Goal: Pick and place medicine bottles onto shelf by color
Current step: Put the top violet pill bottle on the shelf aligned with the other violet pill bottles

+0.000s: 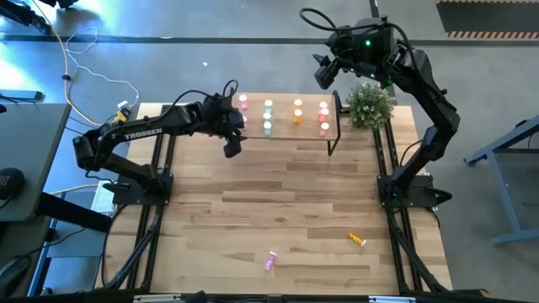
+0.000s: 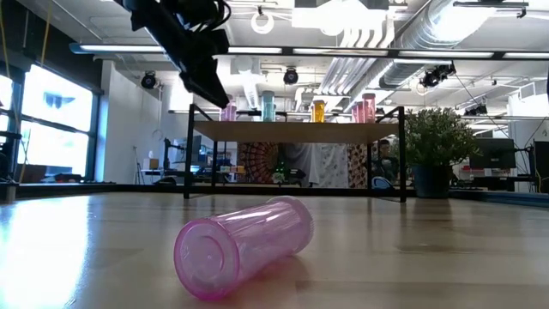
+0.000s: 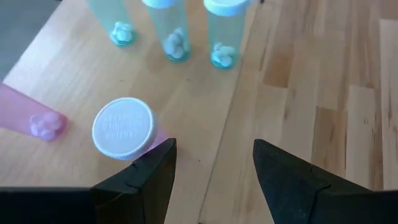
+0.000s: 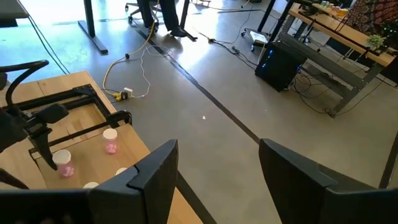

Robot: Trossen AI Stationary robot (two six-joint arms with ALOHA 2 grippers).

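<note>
Above the shelf (image 1: 286, 133) front-left edge, the left gripper (image 3: 211, 174) hangs open and empty beside a standing pink bottle (image 3: 124, 129). Lift straight away to avoid toppling it. Fallen pink bottle (image 1: 270, 261) and orange bottle (image 1: 358, 240) await on the table (image 1: 253, 210); right gripper (image 4: 214, 180) open, raised.

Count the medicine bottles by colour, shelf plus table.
Pink bottles: 3 (2 on shelf, 1 on table)
Green bottles: 3 (shelf)
Orange bottles: 3 (2 shelf, 1 table)
Red bottles: 3 (shelf)
Total: 12
</note>
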